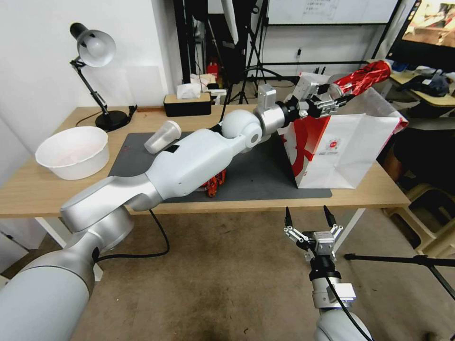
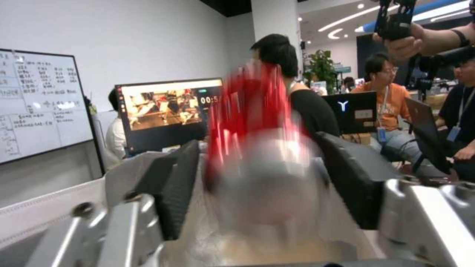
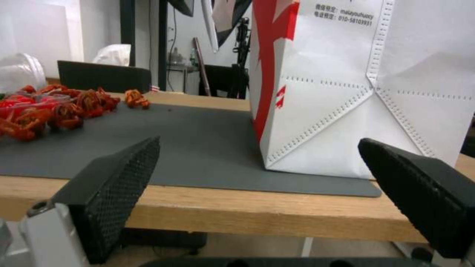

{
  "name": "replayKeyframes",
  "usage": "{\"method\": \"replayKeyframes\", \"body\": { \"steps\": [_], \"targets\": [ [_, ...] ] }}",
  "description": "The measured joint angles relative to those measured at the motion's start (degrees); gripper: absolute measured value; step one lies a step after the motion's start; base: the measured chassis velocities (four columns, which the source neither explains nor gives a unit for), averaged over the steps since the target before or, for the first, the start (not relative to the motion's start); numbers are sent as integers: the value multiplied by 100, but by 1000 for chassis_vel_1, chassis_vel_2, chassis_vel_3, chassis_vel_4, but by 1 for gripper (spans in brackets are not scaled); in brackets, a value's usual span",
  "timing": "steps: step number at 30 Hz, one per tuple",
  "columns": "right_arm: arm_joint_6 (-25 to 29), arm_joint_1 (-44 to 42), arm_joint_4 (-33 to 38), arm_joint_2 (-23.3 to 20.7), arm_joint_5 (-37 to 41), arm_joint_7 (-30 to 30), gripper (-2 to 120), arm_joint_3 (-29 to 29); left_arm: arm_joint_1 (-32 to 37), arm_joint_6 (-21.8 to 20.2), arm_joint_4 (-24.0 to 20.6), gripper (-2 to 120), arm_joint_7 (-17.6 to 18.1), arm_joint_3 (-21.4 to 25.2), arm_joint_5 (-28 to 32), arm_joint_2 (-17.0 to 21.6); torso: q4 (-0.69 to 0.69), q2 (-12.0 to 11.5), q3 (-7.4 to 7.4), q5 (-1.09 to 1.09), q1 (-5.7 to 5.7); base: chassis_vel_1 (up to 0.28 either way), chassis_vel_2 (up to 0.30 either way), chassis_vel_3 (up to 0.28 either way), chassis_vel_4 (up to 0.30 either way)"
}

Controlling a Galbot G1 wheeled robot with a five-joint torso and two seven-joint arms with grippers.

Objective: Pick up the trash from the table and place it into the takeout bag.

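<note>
Up high: left gripper [image 1: 332,97] over the takeout bag's [image 1: 350,151] open top, jaws releasing the red soda can [image 1: 362,78] at one end. In front of the table [image 1: 38,189] edge, right gripper [image 1: 308,219], jaws spread.

Glossy metal can [image 1: 362,78]; matt paper bag [image 1: 348,149]; wood table [image 1: 47,189], matt mat [image 1: 265,177].

Office lab: whiteboard [image 2: 37,107], monitor [image 2: 166,111], laptops [image 2: 354,111].

Left gripper [image 1: 332,97] raised, opening; right gripper [image 1: 308,215] spread
</note>
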State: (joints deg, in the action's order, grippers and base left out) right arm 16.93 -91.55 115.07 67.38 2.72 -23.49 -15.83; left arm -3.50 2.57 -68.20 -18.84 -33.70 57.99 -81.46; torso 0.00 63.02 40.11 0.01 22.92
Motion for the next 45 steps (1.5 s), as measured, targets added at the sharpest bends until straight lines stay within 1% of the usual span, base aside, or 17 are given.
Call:
{"method": "replayKeyframes", "body": {
  "steps": [3,5,7,8,14,17,21,23,25,27,29,36,37,39,40,43,45],
  "targets": [
    [6,0,0,5,1,-2,100,-2,-2,4,4,74,12,23,-6,-7,0,0,0,-1,0,0,0,0,0],
    [10,-3,1,6,2,-7,100,-5,20,4,-40,87,34,49,-14,25,0,0,0,-1,0,0,0,0,0],
    [11,-4,1,5,3,-8,100,-7,28,4,-51,89,44,64,-16,30,0,0,0,-1,0,0,0,0,0],
    [11,-4,13,-2,7,-11,100,-12,64,4,-117,97,112,153,-18,54,-1,0,0,-1,0,0,0,0,0],
    [11,11,39,-29,20,-13,100,-17,194,-35,-485,100,364,511,23,305,0,0,0,-1,0,0,0,0,0],
    [2,25,40,-32,22,-14,100,-13,254,-81,-709,100,411,666,70,535,0,0,0,-2,0,0,0,0,0],
    [-25,58,41,-38,22,-11,100,20,623,-125,-1460,100,460,1011,152,1474,1,1,-1,-3,0,0,0,0,0],
    [-26,58,41,-42,22,-10,100,21,702,-128,-1540,100,465,1064,152,1580,2,1,-1,-3,0,0,0,0,0],
    [-29,53,41,-63,22,-9,100,23,1104,-136,-1876,100,485,1340,143,2015,1,1,-1,-3,0,0,0,0,0],
    [-29,48,41,-71,22,-9,100,23,1227,-137,-1957,100,488,1423,139,2116,0,1,-1,-3,0,0,0,0,0],
    [-29,26,43,-94,22,-9,100,23,1727,-142,-2271,100,502,1786,93,2499,0,1,-1,-4,0,0,0,0,0],
    [-20,26,48,-108,22,-9,100,34,2907,-148,-2994,100,510,2608,-84,3370,2,2,-1,0,0,0,0,0,0],
    [-20,26,48,-108,22,-9,100,34,2907,-148,-2994,100,510,2608,-84,3370,2,2,-1,0,0,0,0,0,0],
    [-17,41,48,-111,22,-4,100,60,3608,-149,-3353,100,515,3149,-170,3641,1,1,-1,-2,-1,0,0,0,0],
    [-17,41,48,-111,22,-4,100,60,3608,-149,-3353,100,515,3149,-170,3641,1,1,-1,-2,-1,0,0,0,0],
    [-8,59,21,-133,21,2,100,104,4550,-133,-3795,100,569,3964,-298,3884,1,2,-1,0,-1,0,0,0,0],
    [-7,67,12,-135,21,3,100,118,4816,-106,-3917,100,617,4162,-347,3923,0,2,-1,0,-1,0,0,0,0]
  ]
}}
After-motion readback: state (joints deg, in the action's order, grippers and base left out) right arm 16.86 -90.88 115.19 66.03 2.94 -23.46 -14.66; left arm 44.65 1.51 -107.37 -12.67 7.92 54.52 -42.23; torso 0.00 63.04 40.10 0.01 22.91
